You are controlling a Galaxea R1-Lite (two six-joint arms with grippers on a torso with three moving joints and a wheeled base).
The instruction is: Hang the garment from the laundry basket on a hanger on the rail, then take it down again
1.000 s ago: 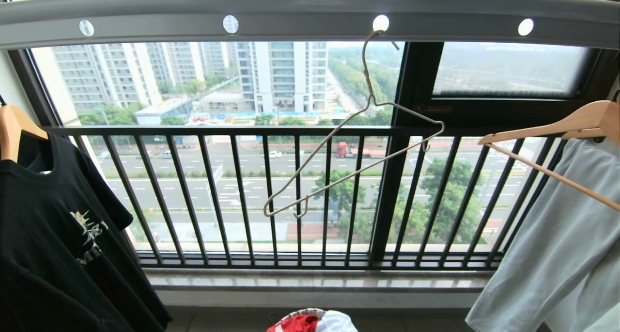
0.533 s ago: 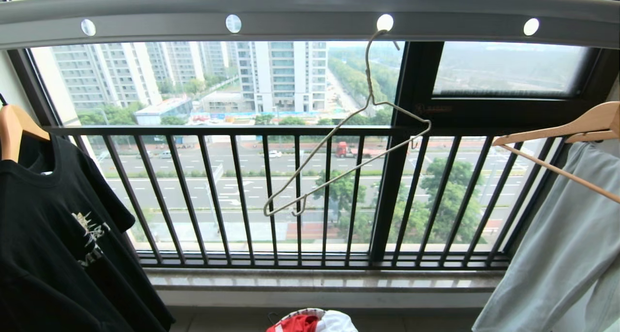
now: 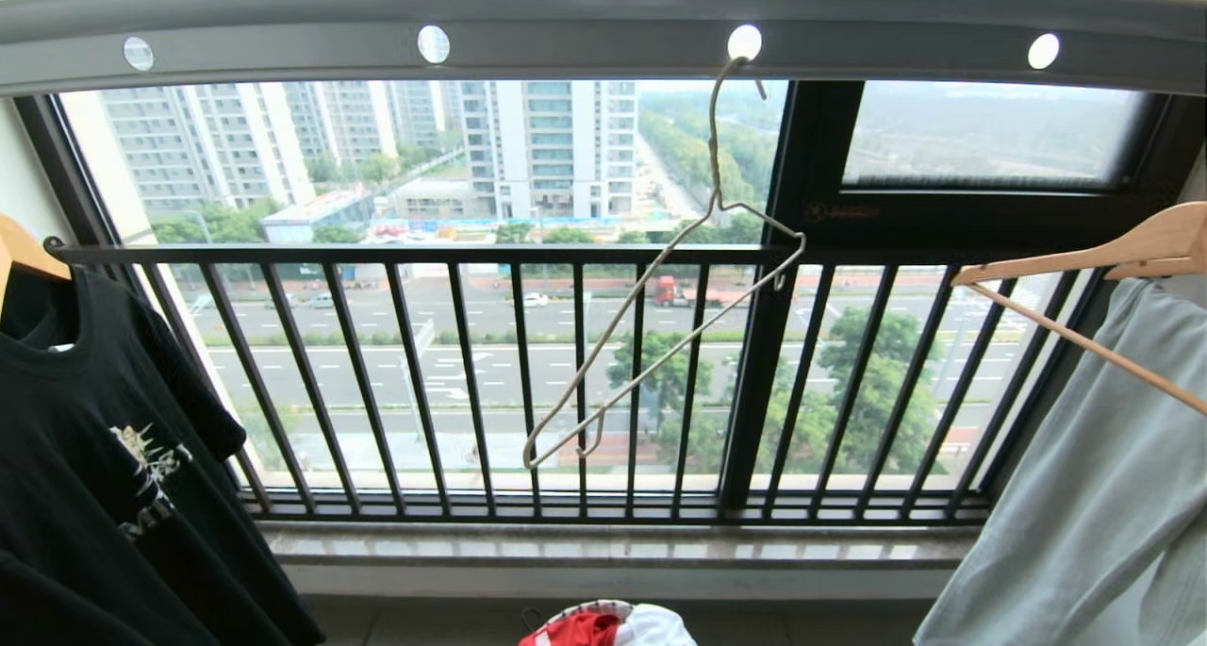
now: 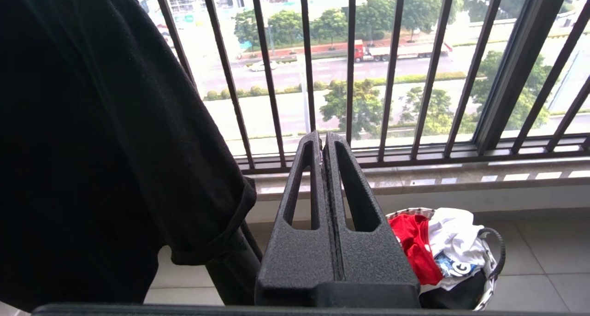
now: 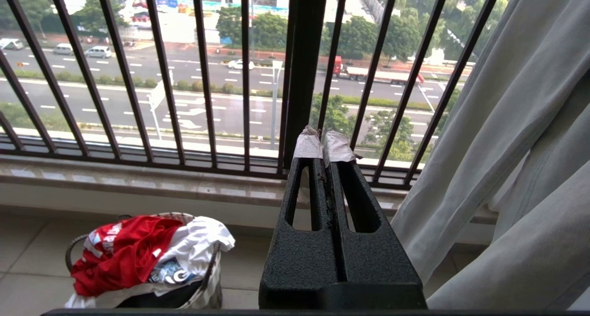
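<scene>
The wire hanger (image 3: 660, 278) hangs bare from one hole of the rail (image 3: 603, 24), its hook through the hole and its frame tilted steeply, the lower end pointing down toward the basket (image 3: 608, 627). The basket sits on the floor well below the rail, just in front of the window sill (image 3: 613, 547). The red garment (image 5: 122, 251) lies crumpled inside it, beside a white piece of cloth (image 5: 200, 237) with blue print.

To the left of the hanger a black T-shirt (image 3: 104, 457) hangs on a wooden hanger; to the right, pale trousers hang on another wooden one.

Neither arm appears in the head view. The left gripper (image 4: 324, 138) is clenched on nothing, its jaws pressed together, held above the basket next to the black sleeve. The right gripper (image 5: 325, 143) is likewise clenched and empty, its taped tips together, the basket lying below it and the pale trousers close alongside.

With the hanger empty and the garment in the basket, this looks like either the very start or the end of the task; the scene alone does not settle which. If it is the start, the next move calls for a gripper to spread its jaws, reach down into the basket and take the red cloth without catching the white one tangled next to it.
</scene>
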